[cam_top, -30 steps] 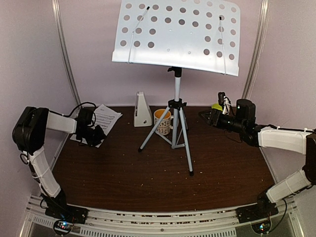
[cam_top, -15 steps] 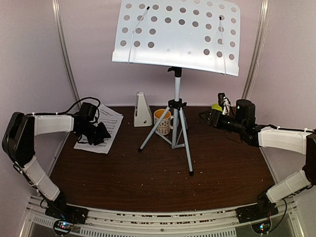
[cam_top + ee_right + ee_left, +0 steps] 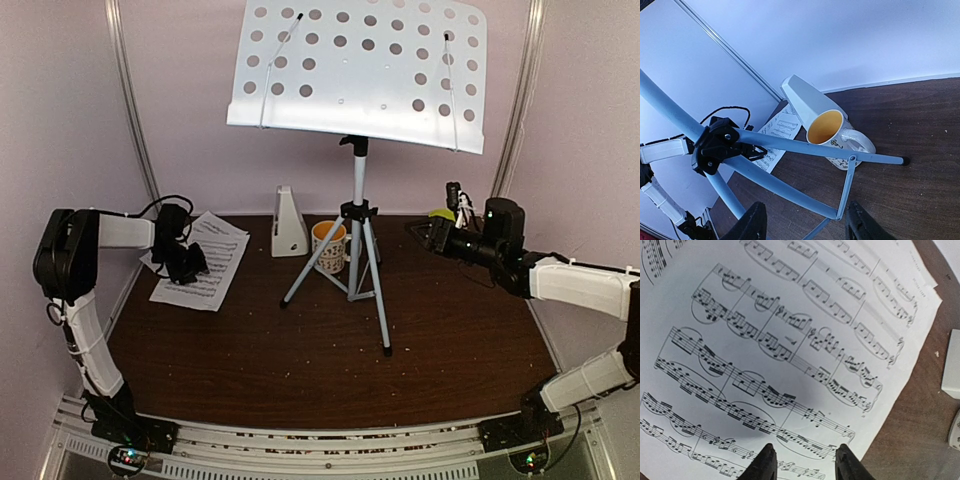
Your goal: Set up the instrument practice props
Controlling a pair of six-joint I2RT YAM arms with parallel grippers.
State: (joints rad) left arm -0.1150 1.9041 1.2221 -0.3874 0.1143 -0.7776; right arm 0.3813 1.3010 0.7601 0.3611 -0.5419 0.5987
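I see a patterned mug (image 3: 328,243) standing upright near the back middle of the dark wooden table (image 3: 250,350); my right wrist view shows its inside is orange. A small yellow-green bowl (image 3: 439,215) sits toward the back right, mostly hidden from me. Pale crumbs (image 3: 946,131) speckle the tabletop.

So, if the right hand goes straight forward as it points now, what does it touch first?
Probably the grey tripod of the music stand: its legs cross just ahead of the open right hand. The mug and the metronome stand behind them, though depth is unclear.
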